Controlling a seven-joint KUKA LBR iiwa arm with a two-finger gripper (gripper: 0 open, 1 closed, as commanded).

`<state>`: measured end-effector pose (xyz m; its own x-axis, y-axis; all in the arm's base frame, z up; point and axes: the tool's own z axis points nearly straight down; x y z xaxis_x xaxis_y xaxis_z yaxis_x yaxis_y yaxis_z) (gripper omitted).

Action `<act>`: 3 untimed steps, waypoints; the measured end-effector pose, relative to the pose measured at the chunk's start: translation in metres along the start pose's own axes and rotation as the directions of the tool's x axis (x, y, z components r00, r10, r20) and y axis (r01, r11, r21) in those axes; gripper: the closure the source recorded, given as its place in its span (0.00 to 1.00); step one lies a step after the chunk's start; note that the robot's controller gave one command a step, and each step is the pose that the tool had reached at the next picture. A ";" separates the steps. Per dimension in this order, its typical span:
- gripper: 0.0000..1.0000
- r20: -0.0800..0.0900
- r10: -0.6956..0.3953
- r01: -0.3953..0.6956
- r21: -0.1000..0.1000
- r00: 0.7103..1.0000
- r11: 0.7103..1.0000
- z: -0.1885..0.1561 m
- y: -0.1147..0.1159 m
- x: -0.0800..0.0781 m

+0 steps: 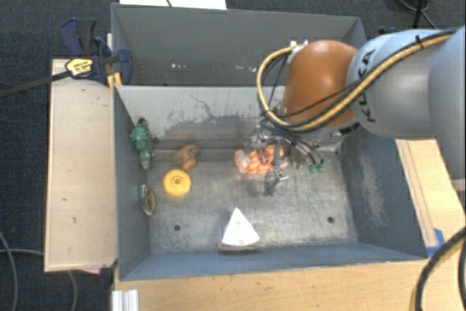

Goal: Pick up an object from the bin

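Grey bin [313, 222] floor: gripper [275, 172] low, just beside the orange-pink lump [250, 162] mid-bin, open or closed unclear; probably best centred over the lump before lifting.

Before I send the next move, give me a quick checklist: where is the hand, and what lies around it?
1. Hand position: the hand is low in the bin, right of centre, against an orange-pink thing. Ok.
2. Grip on that thing: cannot tell.
3. Crowding at the target: the nearest neighbour, a brown lump, lies apart to the left. Ok.
4. Wall clearance: the hand stands off the right wall. Ok.
5. Other things: the yellow round piece, white wedge and green piece lie well away from the hand. Ok.
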<state>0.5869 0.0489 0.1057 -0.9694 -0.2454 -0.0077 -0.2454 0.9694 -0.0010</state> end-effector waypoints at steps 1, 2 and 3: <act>1.00 0.011 0.210 -0.210 -0.002 0.978 0.978 0.024 -0.036 0.012; 1.00 0.011 0.211 -0.211 -0.002 0.977 0.978 0.024 -0.036 0.012; 1.00 -0.011 0.240 -0.240 0.000 0.971 0.971 -0.021 -0.029 0.018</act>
<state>0.5764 0.0168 0.1268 -1.0000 -0.0057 0.0031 -0.0057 1.0000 0.0008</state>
